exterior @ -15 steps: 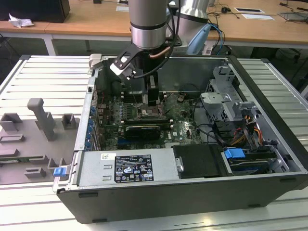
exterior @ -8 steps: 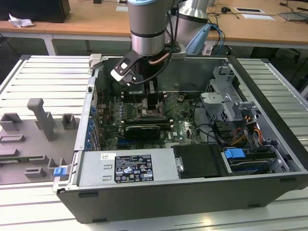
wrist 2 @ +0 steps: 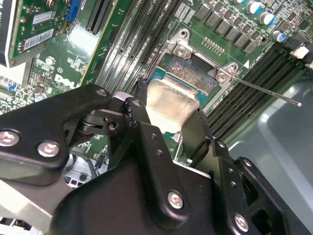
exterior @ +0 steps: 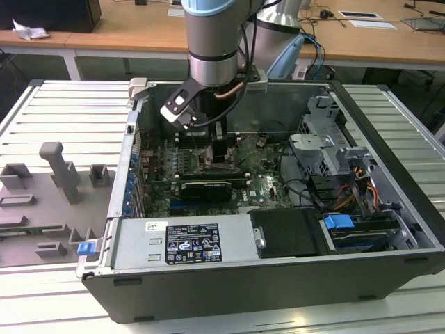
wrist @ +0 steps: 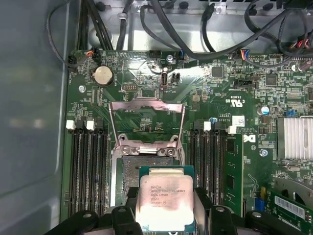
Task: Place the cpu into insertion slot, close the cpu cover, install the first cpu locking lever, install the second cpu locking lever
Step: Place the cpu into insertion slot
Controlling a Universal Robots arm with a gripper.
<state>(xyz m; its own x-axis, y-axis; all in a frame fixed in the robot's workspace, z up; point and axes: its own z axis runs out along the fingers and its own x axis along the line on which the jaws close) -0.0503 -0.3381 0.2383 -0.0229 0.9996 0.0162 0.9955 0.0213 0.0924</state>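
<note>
1. The step in hand is the first: placing the cpu (wrist: pixel 165 201). My fingers (wrist 2: pixel 195 132) are clamped on two opposite edges of it, and it hangs just over the insertion slot (wrist: pixel 128 171), not yet seated as far as I can judge.
2. The cpu cover (wrist: pixel 146 104) stands swung up at the slot's far end, leaving the opening free. A thin locking lever (wrist 2: pixel 264 91) juts out loose beside the slot.
3. Seating it, I judge, calls for the chip square and level to the slot, a gentle descent, and no letting go until it lies flat.
4. Hard to tell:
   - My own gripper (exterior: pixel 220 149) covers the chip's near edge.
   - I cannot see the gap beneath the chip, its alignment notches, or a second lever.
   - In the exterior view my arm hides the slot inside the computer case (exterior: pixel 389 146).
</note>
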